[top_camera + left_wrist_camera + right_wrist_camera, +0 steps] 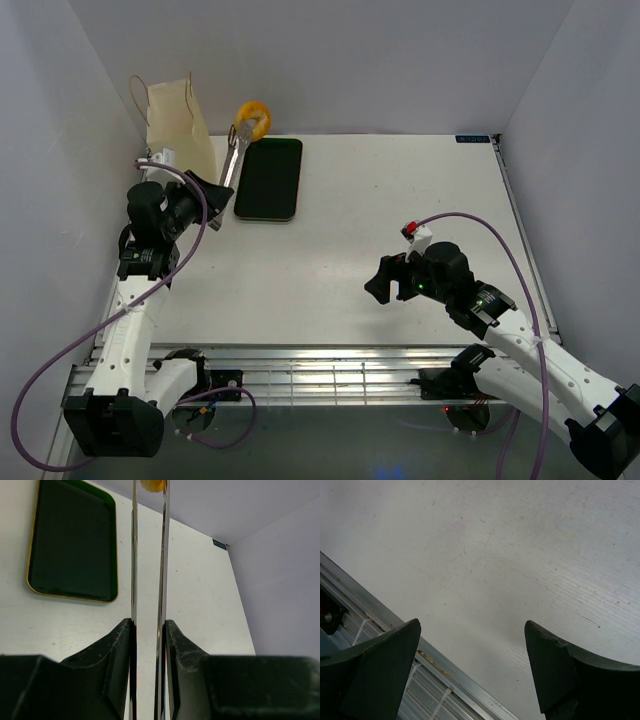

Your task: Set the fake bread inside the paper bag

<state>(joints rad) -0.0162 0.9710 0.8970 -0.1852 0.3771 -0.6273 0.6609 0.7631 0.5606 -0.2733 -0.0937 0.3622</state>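
Left gripper (148, 630) pinches metal tongs (134, 555) that hold the orange ring (252, 120) at upper left, near the paper bag (180, 125), past the black tray (268, 180). Right gripper (471, 625) spread, idle. Ring not yet bagged; other pastries not in view.

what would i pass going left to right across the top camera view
paper bag → black tray → right end effector. The orange bread ring and the tongs holding it overlap the tray's left side, so they are left out.
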